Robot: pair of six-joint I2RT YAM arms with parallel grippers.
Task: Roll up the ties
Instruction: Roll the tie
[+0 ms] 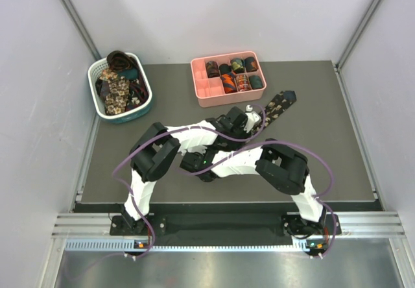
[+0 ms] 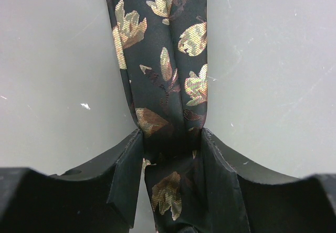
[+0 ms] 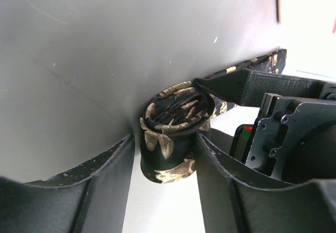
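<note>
Left jaws clench the floral tie (image 2: 167, 81) just beside the pink tray (image 1: 205, 92); right jaws sit slack around its coil (image 3: 170, 138). You look mid-roll: close on that coil, then wind toward the tray.

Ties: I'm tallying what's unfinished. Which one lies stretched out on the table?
The dark beige-floral tie, a long strip beside the pink tray with its pointed end out. The rest are coils in the tray or heaped in the basket.
</note>
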